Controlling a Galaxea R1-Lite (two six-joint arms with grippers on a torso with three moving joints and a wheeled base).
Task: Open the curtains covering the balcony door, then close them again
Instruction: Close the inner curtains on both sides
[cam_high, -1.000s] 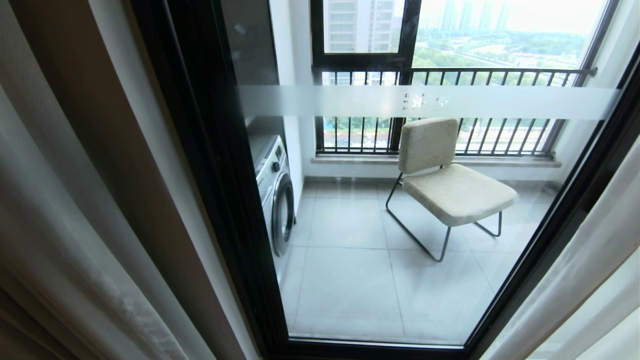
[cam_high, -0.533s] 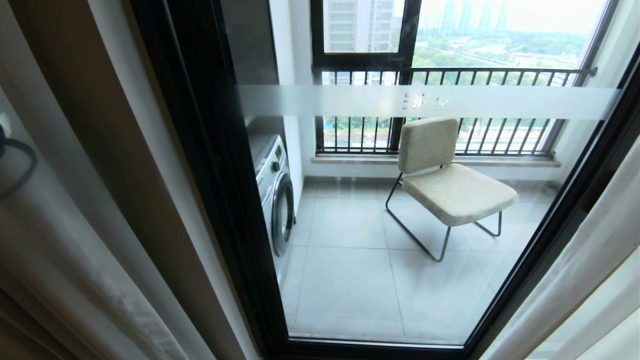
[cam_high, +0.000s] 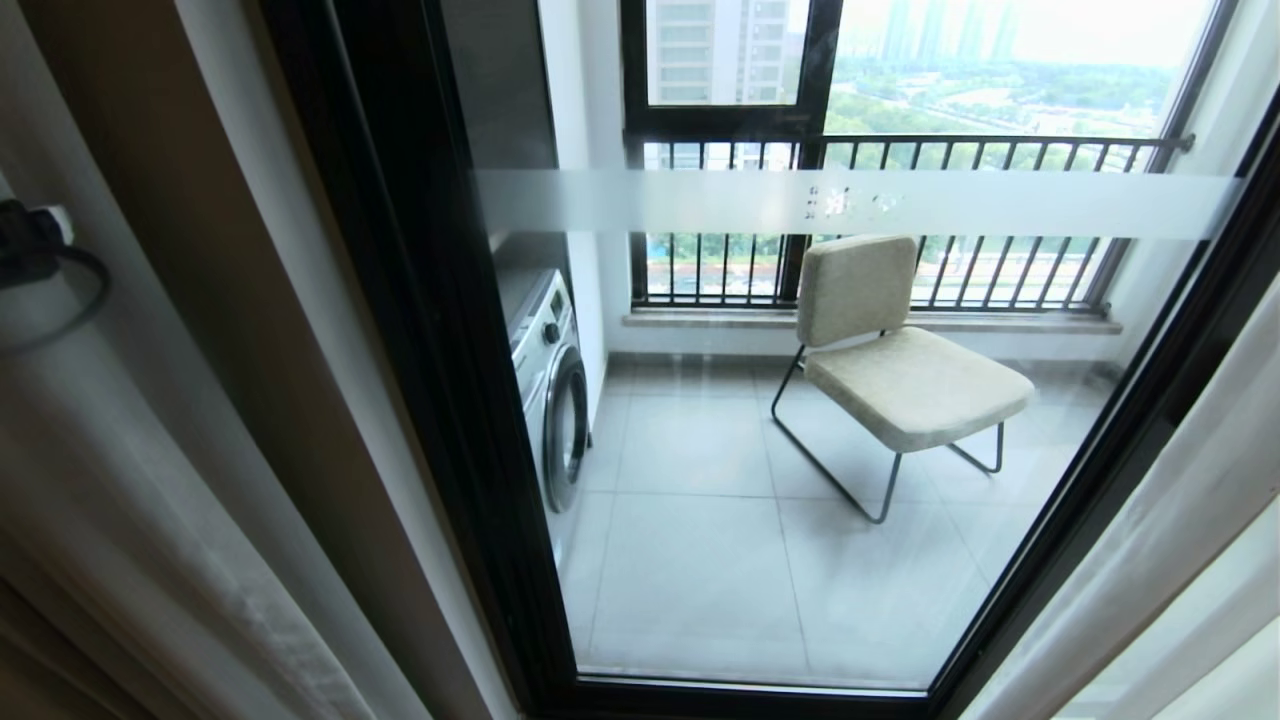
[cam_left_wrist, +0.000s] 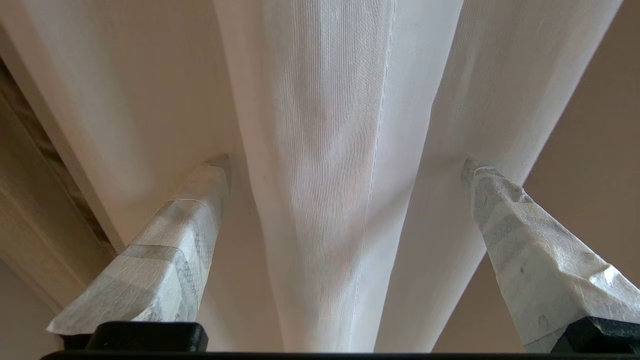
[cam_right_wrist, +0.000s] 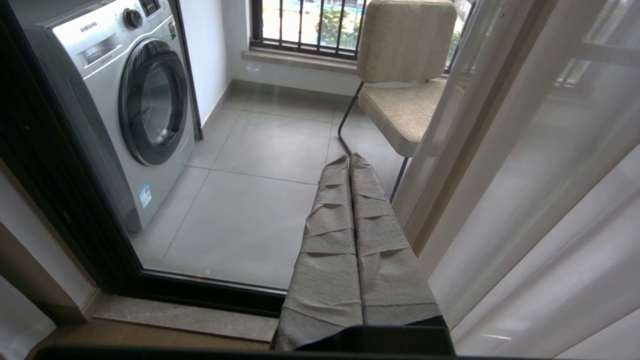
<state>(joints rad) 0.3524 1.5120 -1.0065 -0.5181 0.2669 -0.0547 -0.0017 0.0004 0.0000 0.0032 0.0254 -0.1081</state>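
- In the head view, we are looking through the balcony door (cam_high: 800, 420), its black frame slanting from 11 o'clock down to 6 o'clock and a frosted white band (cam_high: 850, 203) crossing the glass toward 12 o'clock.
- The curtains (cam_high: 130, 480) are hanging drawn aside at 9 o'clock, with more white sheer at 4 o'clock; the glass between them is showing uncovered.
- Behind the glass, a beige chair (cam_high: 890, 350) is standing at 2 o'clock and a washing machine (cam_high: 550, 385) just left of centre.
- A dark part of the left arm (cam_high: 30, 245) with a looping cable is showing at the 9 o'clock edge, in front of the sheer.
- In the left wrist view, the left gripper (cam_left_wrist: 345, 165) is standing wide, one fold of sheer running between its wrapped fingers (cam_left_wrist: 190, 220) while the tips are resting against the fabric on either side.
- In the right wrist view, the right gripper (cam_right_wrist: 350, 159) is pressed fully together with nothing in it, pointing at the door's lower glass, the right-hand sheer just beside it.
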